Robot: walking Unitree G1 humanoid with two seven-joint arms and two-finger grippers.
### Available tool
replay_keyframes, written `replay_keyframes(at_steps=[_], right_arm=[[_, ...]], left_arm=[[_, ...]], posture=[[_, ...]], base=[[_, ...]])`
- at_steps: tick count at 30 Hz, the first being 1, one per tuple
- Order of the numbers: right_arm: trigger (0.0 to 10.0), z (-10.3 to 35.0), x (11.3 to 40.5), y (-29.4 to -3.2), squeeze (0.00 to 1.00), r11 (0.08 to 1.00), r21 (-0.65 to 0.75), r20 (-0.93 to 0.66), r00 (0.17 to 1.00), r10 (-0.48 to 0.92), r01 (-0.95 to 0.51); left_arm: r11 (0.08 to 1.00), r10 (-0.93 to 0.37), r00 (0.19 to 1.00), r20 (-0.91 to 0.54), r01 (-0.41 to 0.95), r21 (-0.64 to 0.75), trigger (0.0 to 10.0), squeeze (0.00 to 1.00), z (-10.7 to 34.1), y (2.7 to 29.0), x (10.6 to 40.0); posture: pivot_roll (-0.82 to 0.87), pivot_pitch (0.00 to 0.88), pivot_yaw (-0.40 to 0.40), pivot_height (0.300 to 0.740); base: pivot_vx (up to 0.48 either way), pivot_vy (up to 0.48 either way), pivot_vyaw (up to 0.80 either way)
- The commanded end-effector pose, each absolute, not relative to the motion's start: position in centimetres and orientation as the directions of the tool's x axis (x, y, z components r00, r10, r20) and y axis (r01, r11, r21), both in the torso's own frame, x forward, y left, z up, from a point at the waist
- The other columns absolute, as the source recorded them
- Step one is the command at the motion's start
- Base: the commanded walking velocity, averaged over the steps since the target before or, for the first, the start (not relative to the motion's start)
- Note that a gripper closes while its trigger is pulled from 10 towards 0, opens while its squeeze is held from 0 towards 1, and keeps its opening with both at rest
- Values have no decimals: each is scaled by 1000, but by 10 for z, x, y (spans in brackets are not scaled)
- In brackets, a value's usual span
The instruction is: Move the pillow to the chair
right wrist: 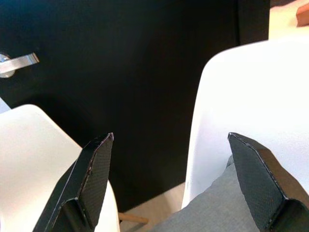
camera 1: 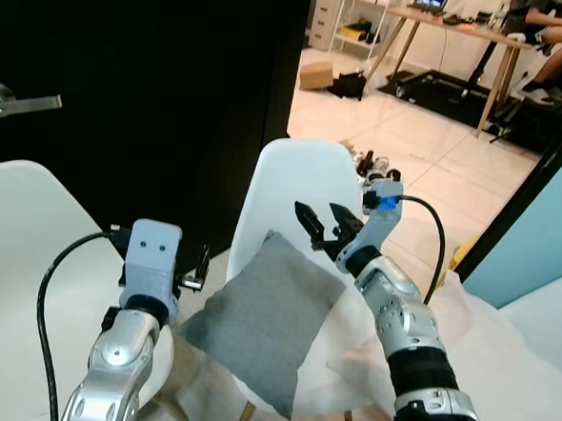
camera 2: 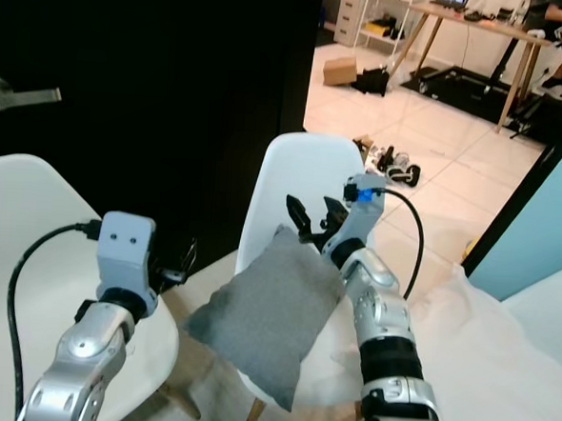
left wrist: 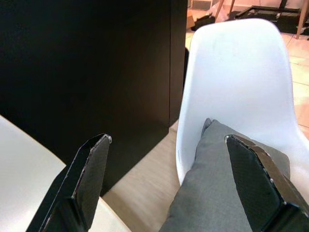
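Pillow (camera 1: 263, 316) lies on white chair (camera 1: 297, 188) seat, top corner against backrest, lower end hanging off front edge. Looks mostly done; maybe nudge deeper, then back arms off. Right gripper (camera 1: 322, 225) spread wide, released, just above pillow's top corner. Left gripper (left wrist: 169, 186) also spread, empty, beside pillow's left edge. Head views add second chair (camera 1: 30, 252), door handle (camera 1: 16, 102), person at desk; right wrist view catches handle too.

Black door (camera 1: 145, 88) with silver handle (camera 1: 16, 102); cardboard box (camera 1: 316, 74) on tiled floor (camera 1: 428, 153).
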State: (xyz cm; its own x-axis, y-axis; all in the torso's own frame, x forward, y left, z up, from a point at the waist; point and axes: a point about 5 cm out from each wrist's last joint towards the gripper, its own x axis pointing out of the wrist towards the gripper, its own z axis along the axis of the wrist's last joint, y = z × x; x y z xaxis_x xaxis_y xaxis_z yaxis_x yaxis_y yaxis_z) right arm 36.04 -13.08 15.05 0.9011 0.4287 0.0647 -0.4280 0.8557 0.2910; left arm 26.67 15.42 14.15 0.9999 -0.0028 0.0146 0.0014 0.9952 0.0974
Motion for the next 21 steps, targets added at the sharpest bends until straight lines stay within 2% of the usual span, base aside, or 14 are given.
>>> replay_keyframes(at_steps=[1,5,21], right_arm=[[10000,151,362,-131,0,855,299,55,902,429,-425],[10000,151,364,-131,0,845,322,58,900,431,-426],[10000,149,367,-132,0,843,348,33,904,427,-411]], left_arm=[[997,-7,1000,6,7,79,10000,0,138,153,268],[998,-8,1000,12,7,66,10000,0,138,154,272],[1000,-12,1000,20,12,29,10000,0,137,155,277]], posture=[[-1,0,-93,740],[3,0,-102,740],[-1,0,-103,740]], base=[[0,0,0],[0,0,0],[0,0,-670]])
